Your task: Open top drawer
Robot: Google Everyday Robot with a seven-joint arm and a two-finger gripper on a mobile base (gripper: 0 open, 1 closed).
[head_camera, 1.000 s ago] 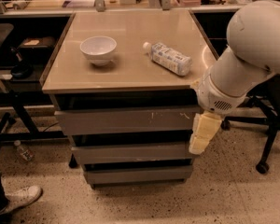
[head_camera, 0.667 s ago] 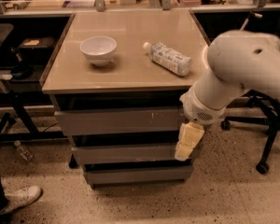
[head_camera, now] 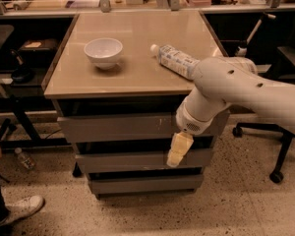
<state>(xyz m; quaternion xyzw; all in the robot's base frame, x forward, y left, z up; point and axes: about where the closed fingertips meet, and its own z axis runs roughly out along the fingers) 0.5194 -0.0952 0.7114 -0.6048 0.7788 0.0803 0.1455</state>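
Currently tool (head_camera: 173, 159) hangs just below top drawer (head_camera: 113, 127).

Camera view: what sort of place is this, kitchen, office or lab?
Probably a lab or workshop: a cluttered workbench behind, a rolling chair's base at right, a metal drawer cabinet. The gripper hangs in front of the cabinet, just below the top drawer.

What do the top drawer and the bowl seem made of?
The wide grey top drawer front looks like painted metal: flat, matte, small white scuffs. The round white bowl seems ceramic or plastic: smooth, faintly glossy. The pale pincer hangs before the middle drawer.
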